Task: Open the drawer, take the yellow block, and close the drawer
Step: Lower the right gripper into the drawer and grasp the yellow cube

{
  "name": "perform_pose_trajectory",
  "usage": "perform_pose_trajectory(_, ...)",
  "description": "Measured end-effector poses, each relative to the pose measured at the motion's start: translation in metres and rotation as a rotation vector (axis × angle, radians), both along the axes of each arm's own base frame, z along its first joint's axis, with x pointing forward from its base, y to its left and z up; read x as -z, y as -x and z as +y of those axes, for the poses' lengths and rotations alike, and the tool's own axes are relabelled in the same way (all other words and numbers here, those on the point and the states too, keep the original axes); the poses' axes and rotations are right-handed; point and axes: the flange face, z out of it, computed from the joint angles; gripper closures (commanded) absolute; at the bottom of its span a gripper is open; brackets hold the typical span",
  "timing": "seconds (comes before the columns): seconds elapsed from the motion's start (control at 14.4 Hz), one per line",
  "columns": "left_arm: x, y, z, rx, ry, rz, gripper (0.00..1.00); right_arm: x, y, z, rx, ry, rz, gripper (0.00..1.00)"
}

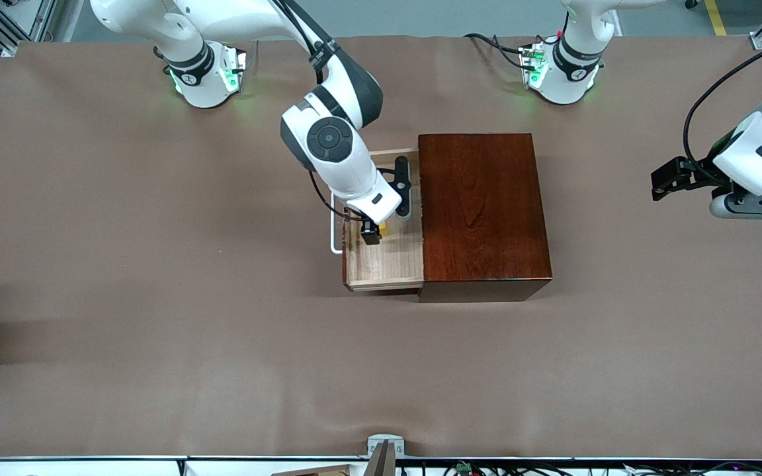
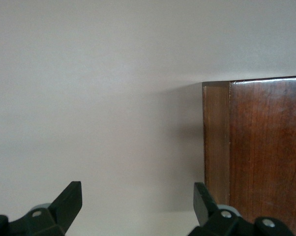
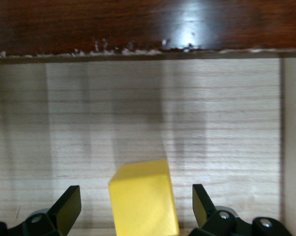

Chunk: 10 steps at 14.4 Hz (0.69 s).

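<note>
The drawer [image 1: 387,264] of pale wood stands pulled out of the dark reddish-brown box [image 1: 480,211] toward the right arm's end, its white handle [image 1: 336,228] at the front. The yellow block [image 1: 383,229] lies on the drawer floor. My right gripper [image 1: 373,236] reaches down into the drawer, open. In the right wrist view the yellow block [image 3: 144,199] sits turned askew between the fingers [image 3: 69,204], touching neither, with the gripper [image 3: 136,206] around it. My left gripper [image 1: 662,184] waits open and empty over the table at the left arm's end; it also shows in the left wrist view [image 2: 138,201].
The brown table [image 1: 156,297] carries only the box. The box's front edge [image 3: 138,29] hangs over the drawer floor [image 3: 212,123] above the block. The left wrist view shows one corner of the box [image 2: 266,147] and bare table [image 2: 89,98].
</note>
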Motion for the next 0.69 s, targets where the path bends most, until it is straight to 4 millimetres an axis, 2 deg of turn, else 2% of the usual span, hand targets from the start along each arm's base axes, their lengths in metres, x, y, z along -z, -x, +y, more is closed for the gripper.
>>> perform_pose_trajectory(0.35,0.0,0.0,-0.001,-0.049,-0.001,-0.002,0.0,0.014,0.004,0.0,-0.003,0.024,0.009,0.0)
perform_pose_trajectory(0.42,0.0,0.0,-0.001,-0.051,-0.001,-0.002,0.0,0.014,0.003,0.0,-0.003,0.025,0.009,0.63)
perform_pose_trajectory(0.48,0.0,0.0,-0.001,-0.053,-0.001,-0.001,0.0,0.015,0.003,-0.001,-0.005,0.027,0.008,1.0)
perform_pose_trajectory(0.69,0.001,0.0,-0.001,-0.056,-0.001,0.001,0.0,0.018,0.005,0.001,-0.029,0.051,-0.012,1.0)
